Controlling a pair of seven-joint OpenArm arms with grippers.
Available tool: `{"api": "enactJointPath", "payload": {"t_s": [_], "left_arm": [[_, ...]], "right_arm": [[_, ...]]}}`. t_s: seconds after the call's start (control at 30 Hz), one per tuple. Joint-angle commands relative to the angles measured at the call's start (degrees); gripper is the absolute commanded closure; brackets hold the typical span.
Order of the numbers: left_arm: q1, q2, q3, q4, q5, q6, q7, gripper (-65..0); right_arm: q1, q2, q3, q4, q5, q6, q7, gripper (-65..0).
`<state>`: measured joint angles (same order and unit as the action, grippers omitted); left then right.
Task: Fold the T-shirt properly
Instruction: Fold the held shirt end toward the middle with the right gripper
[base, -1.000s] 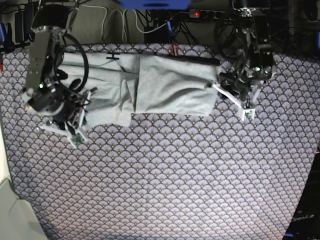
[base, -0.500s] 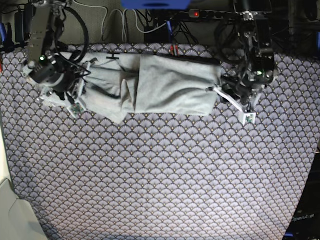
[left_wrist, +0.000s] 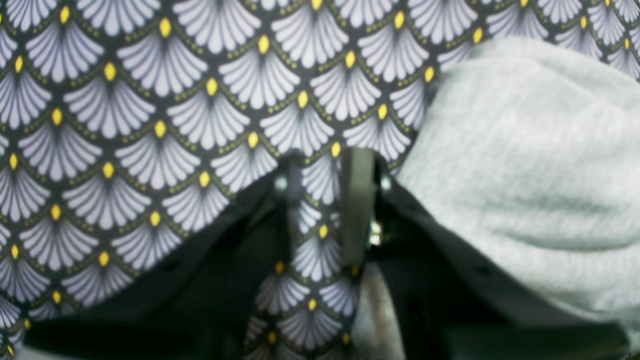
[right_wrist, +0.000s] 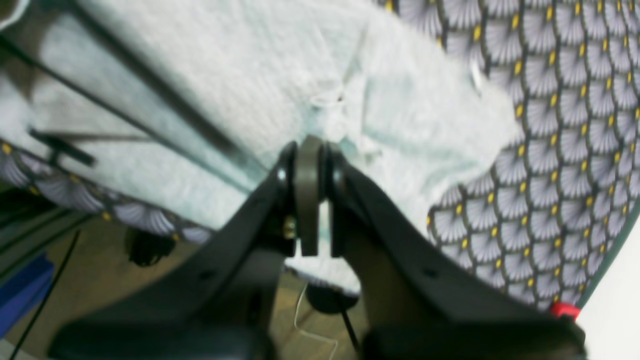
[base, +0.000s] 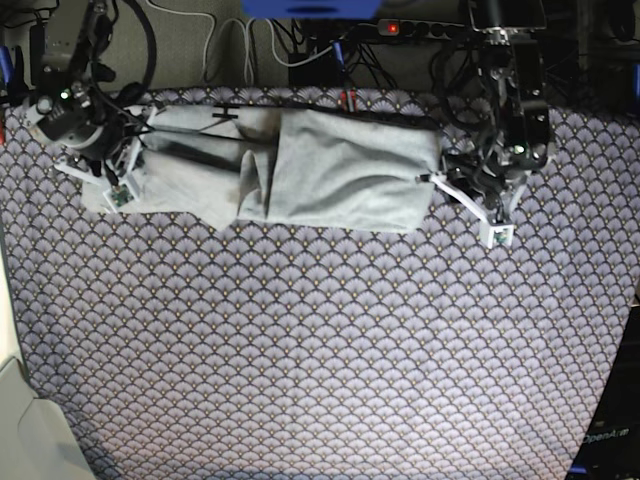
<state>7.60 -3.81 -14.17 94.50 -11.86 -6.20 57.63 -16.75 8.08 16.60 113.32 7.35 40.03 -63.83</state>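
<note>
A light grey T-shirt (base: 300, 170) lies along the far edge of a table covered by a purple cloth (base: 320, 350) printed with fan shapes. The shirt is partly folded into a long band running side to side, with a bunched ridge near its middle.

The right gripper (right_wrist: 310, 150) sits over the shirt's end on the left of the overhead view. Its jaws are pressed together on a small peak of grey fabric, so it appears to have the shirt pinched, though the wrist view is blurred. The left gripper (left_wrist: 330, 165) hovers just beside the shirt's other end. Its jaws stand slightly apart with only the patterned cloth showing between them, and it holds nothing.

The shirt looks soft, light and limp. It will likely sag and crease wherever it is lifted, and drag against the cloth beneath instead of sliding cleanly. A pinch at a corner or along a hem, through both layers, would probably give the best control. A grab in the middle would likely bunch it.

The side of the shirt that faces up is plain but for a small dark mark near its far edge, and no print or label can be read on it. Faint lettering sits on dark equipment at the lower corner of the overhead view, too small to read with confidence.
</note>
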Motion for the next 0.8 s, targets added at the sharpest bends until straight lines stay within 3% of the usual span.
{"api": "enactJointPath", "payload": {"t_s": [0.0,0.37,0.77], "left_arm": [[-0.69,-0.27,-0.11,1.19,-0.32,-0.09,-0.70,-14.3],[-0.34,-0.27,-0.11,1.19,-0.32,-0.09,-0.70,-14.3],[-0.34,-0.27,-0.11,1.19,-0.32,-0.09,-0.70,-14.3]], "right_arm": [[-0.35,0.50,0.23,1.01,-0.10,-0.03,0.67,0.0],[-2.98,0.41,0.32,1.01,-0.28,-0.03,3.39,0.0],[-2.98,-0.47,4.81,0.66,-0.19,-0.03,3.04,0.0]]}}
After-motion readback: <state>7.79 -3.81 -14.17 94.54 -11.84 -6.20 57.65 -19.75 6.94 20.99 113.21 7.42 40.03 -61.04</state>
